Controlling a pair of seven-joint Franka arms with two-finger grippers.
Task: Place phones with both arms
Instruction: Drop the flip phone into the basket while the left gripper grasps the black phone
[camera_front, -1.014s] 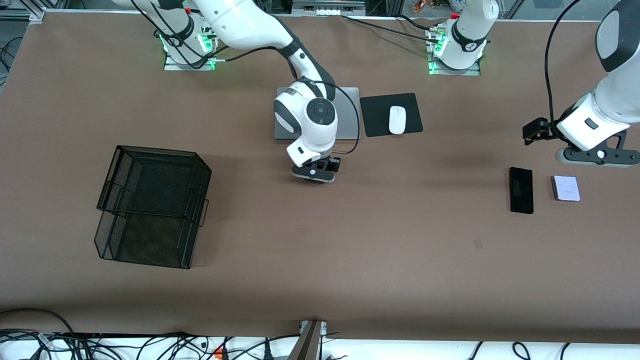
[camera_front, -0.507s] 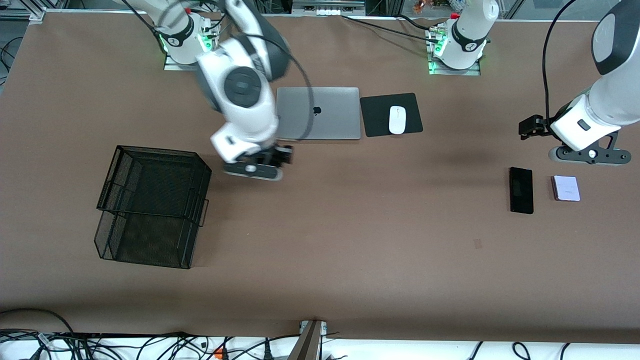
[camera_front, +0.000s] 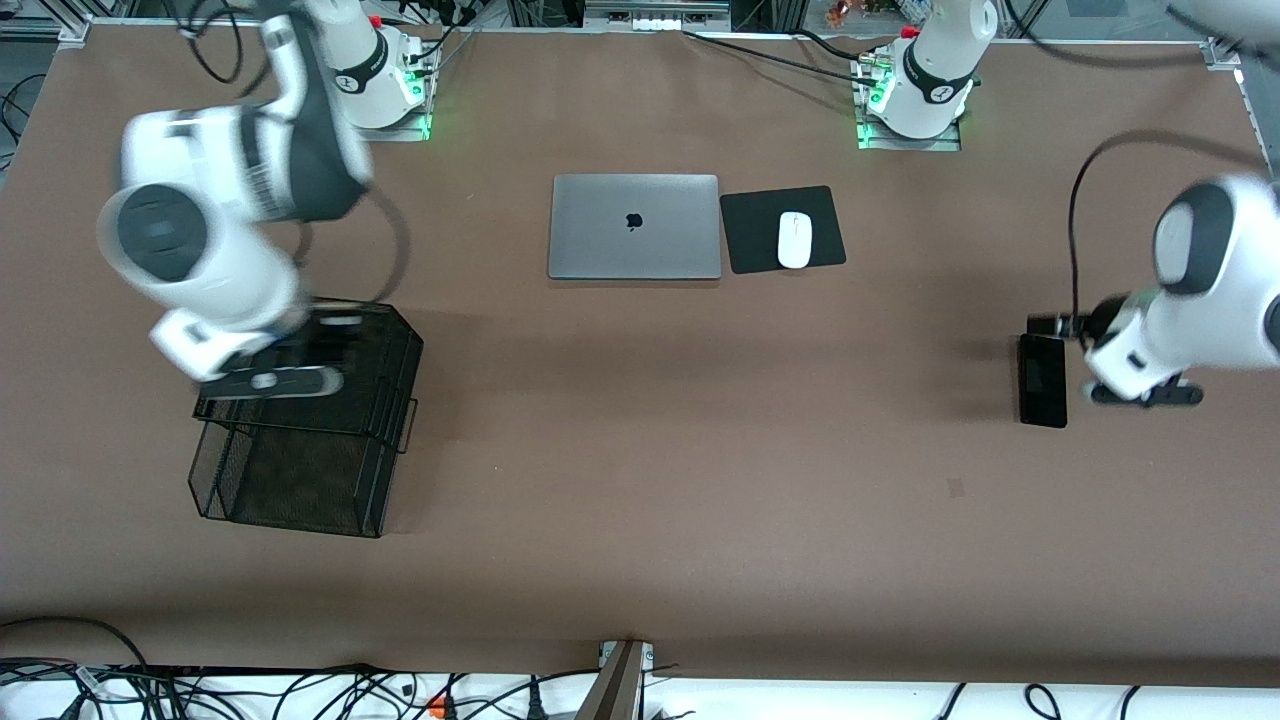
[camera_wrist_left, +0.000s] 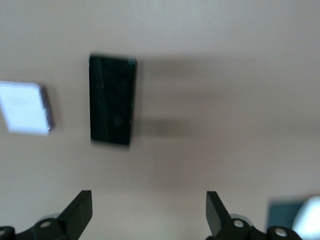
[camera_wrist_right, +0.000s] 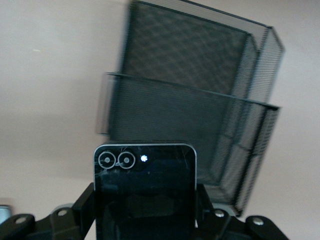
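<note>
My right gripper (camera_front: 270, 380) hangs over the black mesh basket (camera_front: 290, 480) at the right arm's end of the table. In the right wrist view it (camera_wrist_right: 145, 215) is shut on the squarish black folded phone (camera_wrist_right: 145, 190), with the basket (camera_wrist_right: 200, 115) below. The long slim black phone (camera_front: 1042, 380) lies flat at the left arm's end. My left gripper (camera_front: 1145, 393) hovers beside it and covers the white-lavender phone in the front view. In the left wrist view the gripper (camera_wrist_left: 147, 215) is open and holds nothing, above the slim phone (camera_wrist_left: 112, 100) and the white-lavender phone (camera_wrist_left: 25, 107).
A closed grey laptop (camera_front: 634, 226) lies at the middle of the table near the arm bases. Beside it, a white mouse (camera_front: 794, 240) sits on a black pad (camera_front: 750, 235). Cables hang past the table edge nearest the front camera.
My right arm swung from in front of the laptop to over the basket, carrying the folded phone. My left gripper came down over the white-lavender phone, hiding it in the front view.
</note>
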